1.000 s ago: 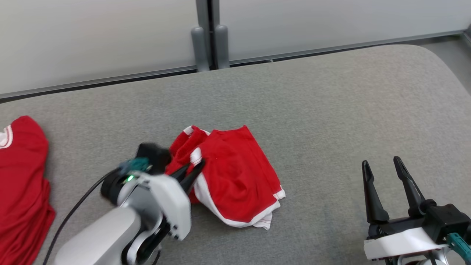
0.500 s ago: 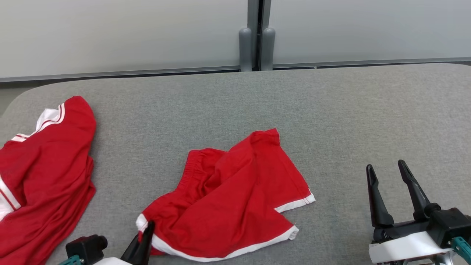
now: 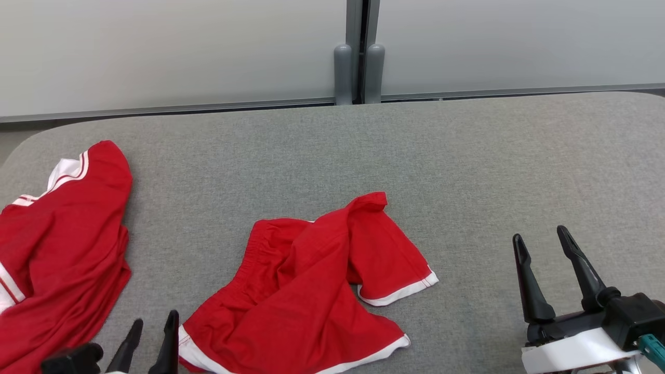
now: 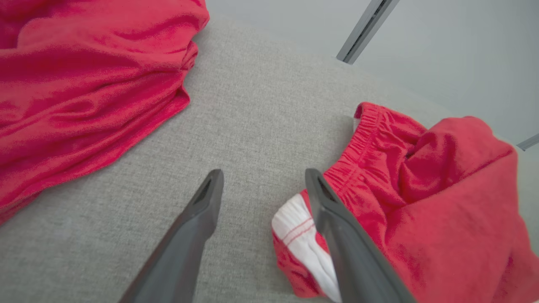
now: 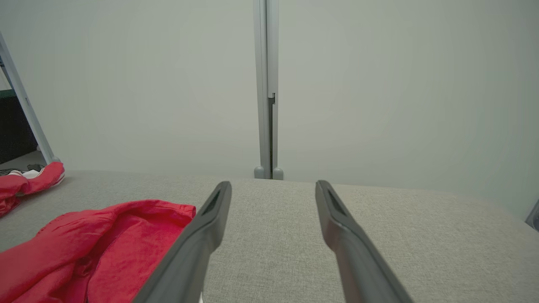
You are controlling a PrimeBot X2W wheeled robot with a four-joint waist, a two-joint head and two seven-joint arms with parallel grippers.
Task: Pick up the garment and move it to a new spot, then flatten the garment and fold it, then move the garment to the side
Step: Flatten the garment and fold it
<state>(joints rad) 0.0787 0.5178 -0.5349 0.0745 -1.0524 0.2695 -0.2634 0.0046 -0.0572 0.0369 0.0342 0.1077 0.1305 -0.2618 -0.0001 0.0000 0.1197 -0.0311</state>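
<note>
Red shorts with white trim [image 3: 311, 291] lie rumpled on the grey table, near its front middle; one leg is folded over toward the right. The shorts [image 4: 425, 202] also fill the right of the left wrist view, waistband toward the gripper. My left gripper [image 3: 154, 328] is open at the bottom left, just beside the white-hemmed corner, holding nothing. In its own view the left gripper [image 4: 263, 183] has its right finger touching or just over that white hem. My right gripper [image 3: 543, 240] stands open at the lower right, apart from the shorts [image 5: 97, 244].
A second red garment with white trim [image 3: 57, 249] lies at the table's left end, also seen as a red garment [image 4: 84, 80] in the left wrist view. A pale wall with a grey post [image 3: 355, 52] runs behind the table's far edge [image 3: 467, 96].
The left gripper dragged the shorts toward the table's front, then opened and let go of the white-hemmed corner. The head camera turned between the earliest frame and later ones. The right gripper stayed put.
</note>
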